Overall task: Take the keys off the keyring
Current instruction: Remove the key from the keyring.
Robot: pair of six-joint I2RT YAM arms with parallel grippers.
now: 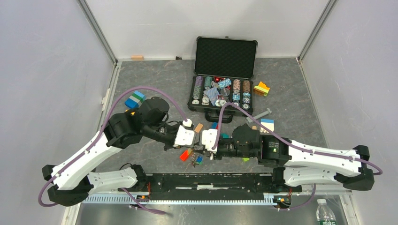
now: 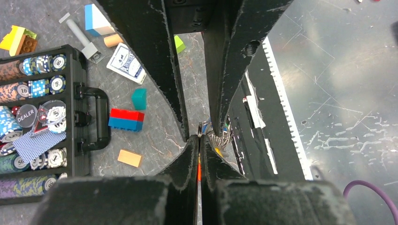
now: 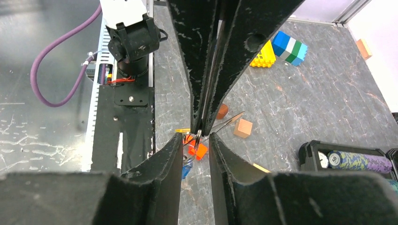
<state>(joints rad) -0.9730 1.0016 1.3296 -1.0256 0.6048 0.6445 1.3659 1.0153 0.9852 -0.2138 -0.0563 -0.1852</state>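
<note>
Left gripper (image 2: 200, 138) is pressed tight, pinching the keyring (image 2: 219, 139) by its thin edge. An orange sliver shows in the seam between the pads. Right gripper (image 3: 194, 136) is spread, jaws on either side of the left tips, with a gap visible on both sides. The two meet tip to tip over the near middle of the table (image 1: 155, 79), just ahead of the rail (image 1: 211, 180).

Table is grey with a stone pattern. Case (image 1: 226, 57) sits back centre, lid up, with rows of chips (image 1: 199, 86) in the lower half. A blue-white-green block (image 1: 135, 99) is back left. A yellow block (image 1: 262, 88) is just right of the case. A red-on-blue brick (image 2: 126, 119) lies near the case handle. Card (image 2: 126, 63) lies flat, face down, well apart from the grippers.

Keys (image 3: 197, 151) are bunched under the pinch, between the right jaws. The red head is clearest, the blue one is lower, and a yellow sliver shows at the left tips. Cannot tell whether the bunch touches the table. The keyring's wire coils show just beside the left fingers.
</note>
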